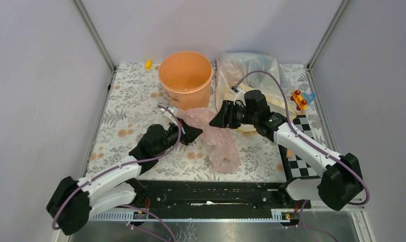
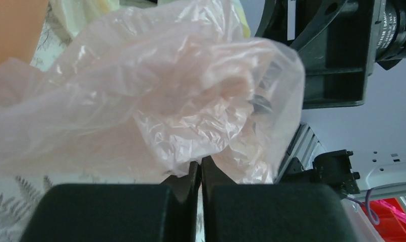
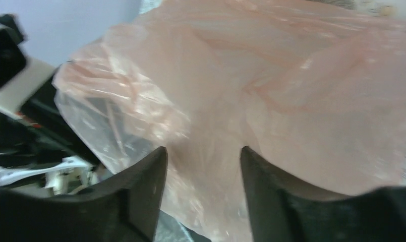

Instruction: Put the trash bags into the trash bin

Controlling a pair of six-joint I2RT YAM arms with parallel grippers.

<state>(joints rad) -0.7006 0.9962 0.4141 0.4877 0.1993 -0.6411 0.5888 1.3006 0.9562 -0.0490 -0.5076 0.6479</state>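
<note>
Count: 1 bin (image 1: 185,75), 1 pink bag (image 1: 220,143), 2 arms, 2 claws.

Bin: upright at the back of the table (image 1: 132,108), left of centre, mouth open; nothing pink shows inside.

Bag: outside the bin, held up above the table by the left claw. One end is held up near the bin; the rest trails toward the near edge, crumpled. It hangs between the two claws.

Left claw (image 2: 200,169): jaws closed tight, tips together. The pink film comes right down to the tips and looks pinched there. The bag billows up in front of it in the wrist view.

Right claw (image 3: 203,161): jaws stand partly apart, at a middling gap. Pink film spans the space between and beyond the fingers and is not clamped. Seen from above, it sits at the bag's upper right edge, facing the left claw.

Other items: a heap of pale plastic (image 1: 248,65), cream and clear, at back right beside the bin; bag count not readable. 1 small yellow object (image 1: 149,64) at back left. 1 red-blue-yellow toy (image 1: 301,99) at right. 1 checkerboard (image 1: 299,148) under the right arm.
</note>
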